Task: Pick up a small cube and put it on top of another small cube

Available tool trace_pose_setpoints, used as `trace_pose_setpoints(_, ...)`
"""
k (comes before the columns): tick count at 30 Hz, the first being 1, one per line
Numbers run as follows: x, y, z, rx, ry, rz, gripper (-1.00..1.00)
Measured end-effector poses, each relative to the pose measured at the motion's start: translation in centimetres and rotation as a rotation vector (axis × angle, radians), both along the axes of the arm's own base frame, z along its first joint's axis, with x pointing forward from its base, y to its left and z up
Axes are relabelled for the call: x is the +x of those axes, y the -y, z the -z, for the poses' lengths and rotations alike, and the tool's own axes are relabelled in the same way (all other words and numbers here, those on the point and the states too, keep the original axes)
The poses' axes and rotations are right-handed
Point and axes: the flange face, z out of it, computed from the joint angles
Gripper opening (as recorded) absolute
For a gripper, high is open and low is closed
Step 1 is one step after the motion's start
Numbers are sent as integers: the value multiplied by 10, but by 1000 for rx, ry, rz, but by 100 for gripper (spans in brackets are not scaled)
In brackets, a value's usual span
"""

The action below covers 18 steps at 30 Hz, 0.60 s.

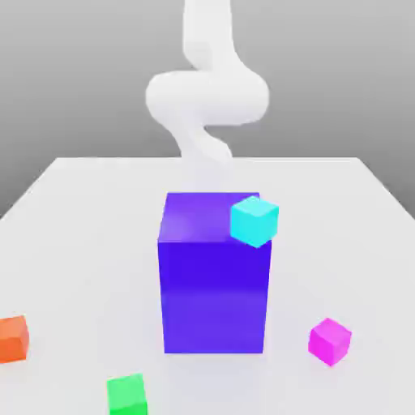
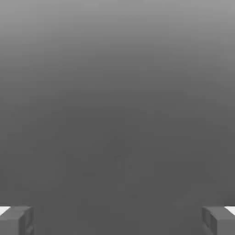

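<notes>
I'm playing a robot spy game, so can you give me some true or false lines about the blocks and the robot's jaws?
1. The jaws stand open. True.
2. The pink cube sits on top of the green cube. False: it lies on the table, apart from the green cube.
3. The big block is blue-purple. True.
4. The jaws are holding the pink cube. False: nothing is between them.
5. The orange cube is bigger than the big block. False: it is much smaller.
</notes>
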Motion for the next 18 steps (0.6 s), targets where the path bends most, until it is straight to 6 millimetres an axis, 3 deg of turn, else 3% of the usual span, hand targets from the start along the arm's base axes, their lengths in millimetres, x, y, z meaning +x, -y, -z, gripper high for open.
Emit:
trace_pose_setpoints(4,44,-36,79,-17,-125,-114,0)
trace_pose_setpoints(9,70,-84,182,-55,-273,-248,0)
trace_pose_setpoints(14,67,-131,287,-112,-417,-377,0)
trace_pose_setpoints(18,44,-165,368,-175,-529,-488,0)
